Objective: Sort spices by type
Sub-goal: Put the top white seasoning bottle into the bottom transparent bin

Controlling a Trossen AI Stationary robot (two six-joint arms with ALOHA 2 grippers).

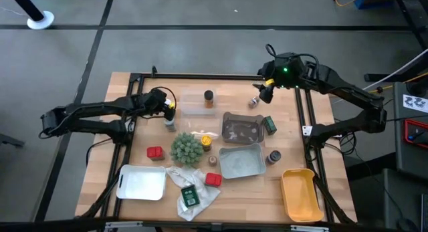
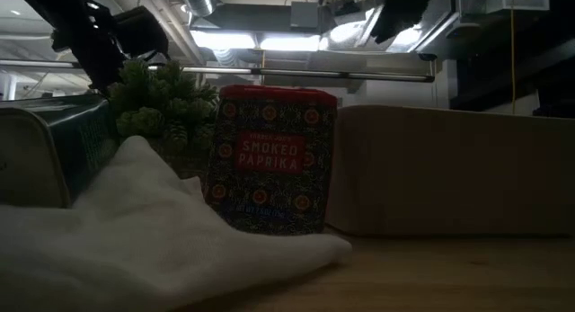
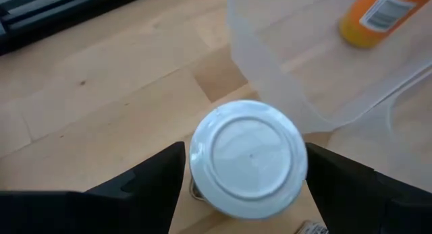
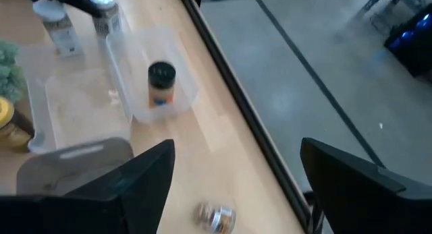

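White-capped jar stood between the left gripper's wide-apart jaws, beside the clear tray. Closing crooked could tip it. Right gripper hung open above the worktop's far edge.

I have the left arm stretched in from the table's left side, its left gripper pointed down with the fingers spread wide. My right arm bends in from the right edge, the right gripper raised near the far side, fingers fully apart.
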